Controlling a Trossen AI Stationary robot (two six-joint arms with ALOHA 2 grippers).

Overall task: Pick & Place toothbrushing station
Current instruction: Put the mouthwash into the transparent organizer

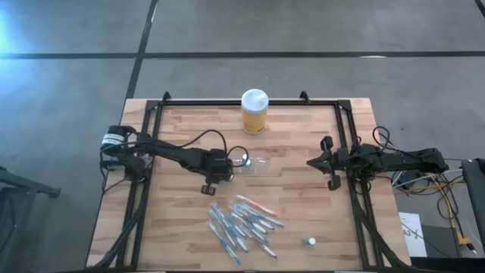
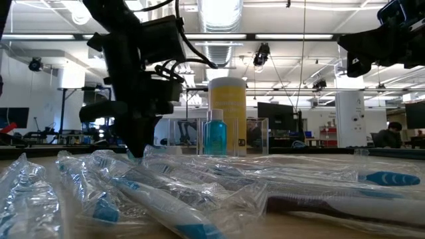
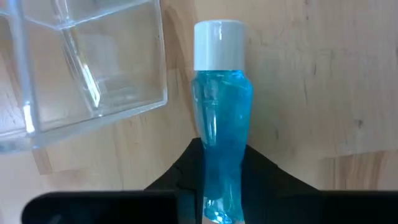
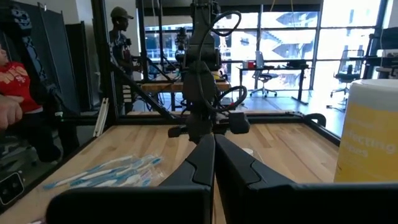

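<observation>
High view, left to right: the left gripper [image 1: 241, 161] reaches to mid-table, its fingers closed round a small blue liquid bottle with a white cap [image 1: 246, 159]. In the left wrist view the bottle [image 3: 221, 124] stands between the fingers, pinched low on its body, with its cap beyond the fingertips. The toothbrushing station [image 1: 261, 166], a small clear plastic holder with slots, lies on the wooden table [image 1: 303, 197] just beyond the fingertips and a little to one side; another blue bottle already stands in it, but the part seen in the wrist view is empty and apart from the gripped bottle.

Nearer the front edge lies a heap of blue-and-white toothbrushes in clear wrappers [image 1: 242, 220], untouched, with a small white round object [image 1: 311, 242] beside them. At the back edge stands a yellow jar with a white lid [image 1: 255, 111].

The right gripper [image 1: 318, 161] waits at the table's right side, fingers shut on nothing.

By my judgement the task is at an early stage: the bottle is grasped but not yet placed in the holder, and the toothbrushes remain to be loaded.
</observation>
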